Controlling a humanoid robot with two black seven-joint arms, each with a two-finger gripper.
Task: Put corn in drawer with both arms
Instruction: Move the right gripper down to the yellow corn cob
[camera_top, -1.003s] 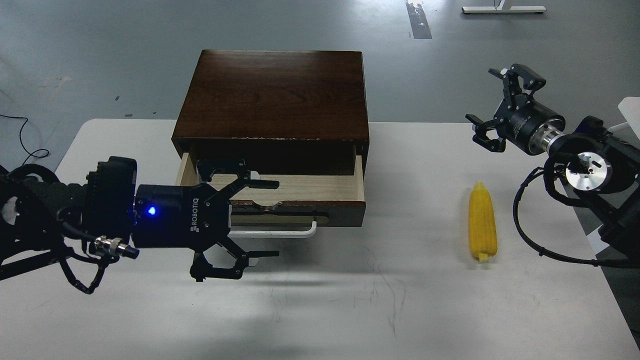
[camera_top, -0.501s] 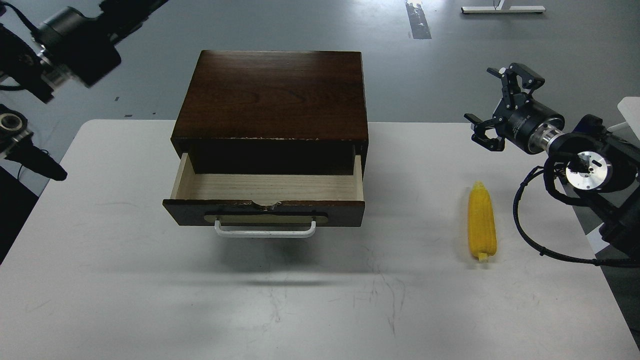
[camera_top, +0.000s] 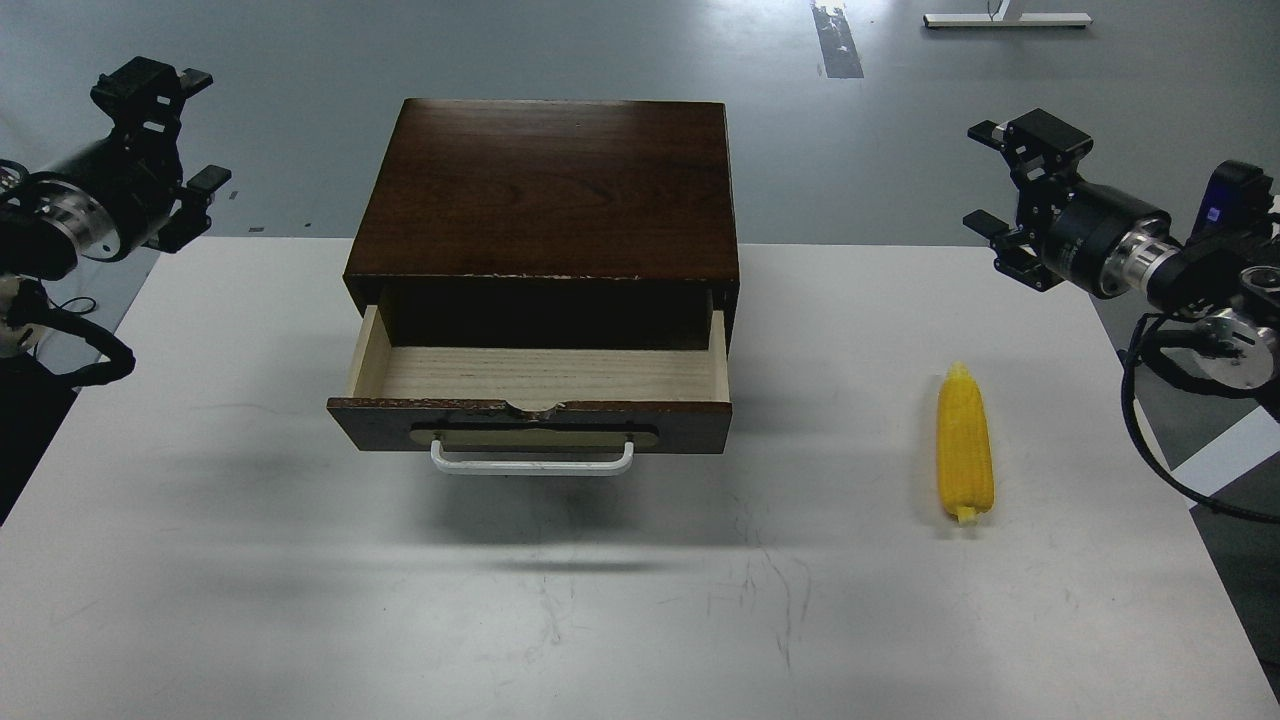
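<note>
Standing pulled open, drawer (camera_top: 540, 372) ready (empty inside); corn (camera_top: 965, 442) unmoved on counter (camera_top: 250, 560); left gripper (camera_top: 178, 128) and right gripper (camera_top: 1005, 185) both released, holding nothing.

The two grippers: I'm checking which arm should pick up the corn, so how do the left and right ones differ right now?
The right gripper hangs near the table's far right edge, on the corn's side; the left gripper hangs off the table's far left corner, across the open drawer from it. The right gripper faces left, the left one up and right. Both are open, empty and raised.
</note>
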